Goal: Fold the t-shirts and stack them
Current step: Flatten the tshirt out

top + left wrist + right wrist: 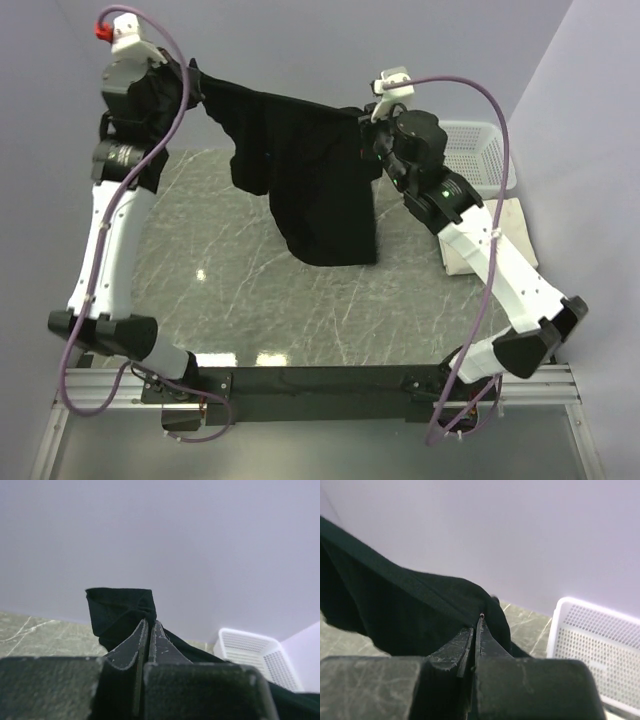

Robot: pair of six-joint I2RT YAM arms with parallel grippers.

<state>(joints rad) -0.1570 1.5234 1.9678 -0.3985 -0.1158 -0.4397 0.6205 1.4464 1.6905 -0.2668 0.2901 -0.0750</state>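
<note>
1 tee [320,190] in L pincer [192,74], R pincer [363,114]

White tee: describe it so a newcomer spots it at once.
Go to the right edge of the marble table, where a white mesh basket stands at the far corner. Just nearer than the basket, partly under the right arm, lies the cream-white t-shirt. It is soft, plain cloth lying flat, unlike the perforated basket and the black t-shirt hanging in the air.
</note>
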